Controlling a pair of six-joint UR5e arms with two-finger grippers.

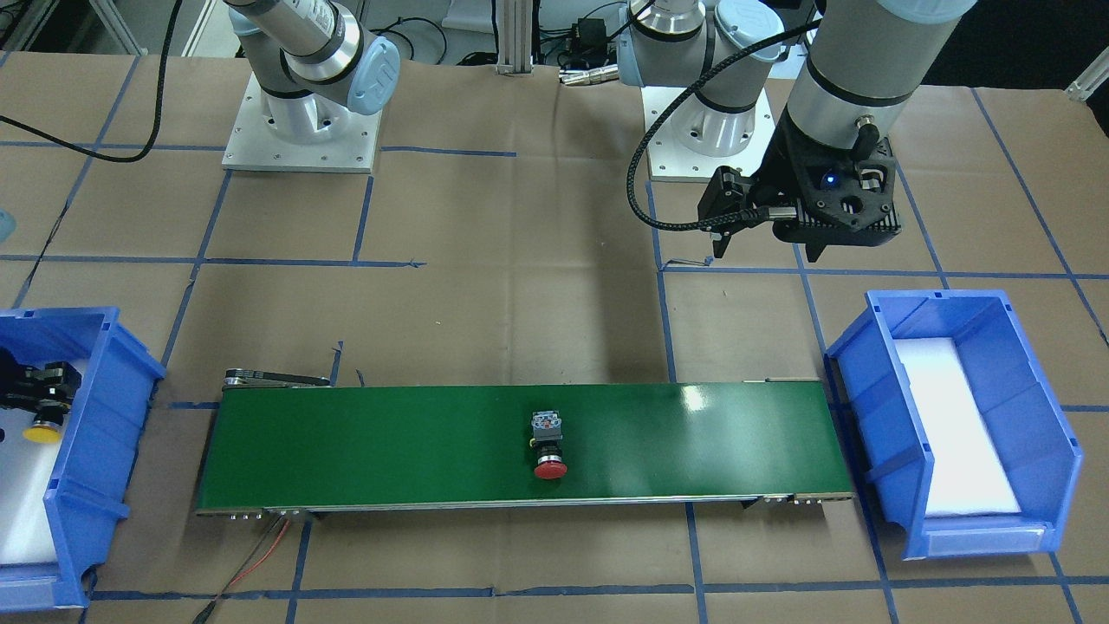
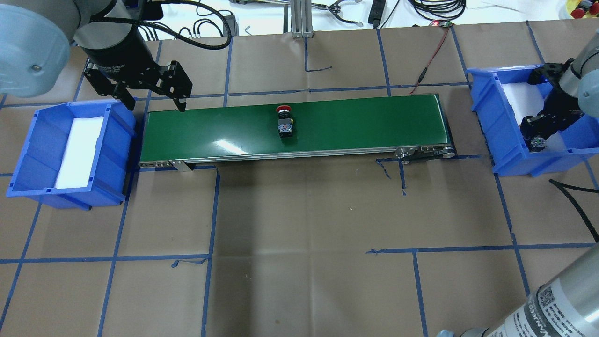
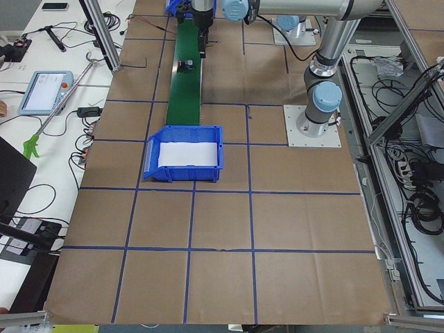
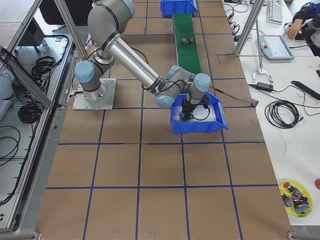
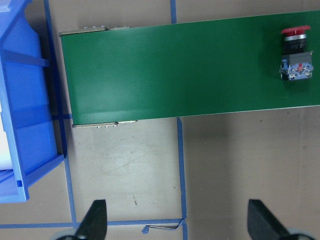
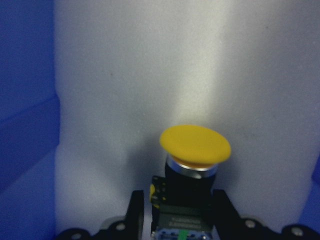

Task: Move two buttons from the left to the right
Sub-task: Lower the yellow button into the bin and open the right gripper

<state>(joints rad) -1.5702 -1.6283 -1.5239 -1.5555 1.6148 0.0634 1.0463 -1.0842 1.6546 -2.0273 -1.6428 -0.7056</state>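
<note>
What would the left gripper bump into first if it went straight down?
The left gripper would probably meet the paper-covered table first, just beside the belt; depth is unclear.

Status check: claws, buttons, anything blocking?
Left claw open, empty, over table by left end of belt. Right claw letting go of yellow button, in bin. Red button mid-belt; nothing else on belt.

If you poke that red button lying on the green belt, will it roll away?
Probably not far: the red button lies sideways on the green belt, and its blocky body should stop it rolling, though the round cap may let it swing. It looks hard, small and likely light.
</note>
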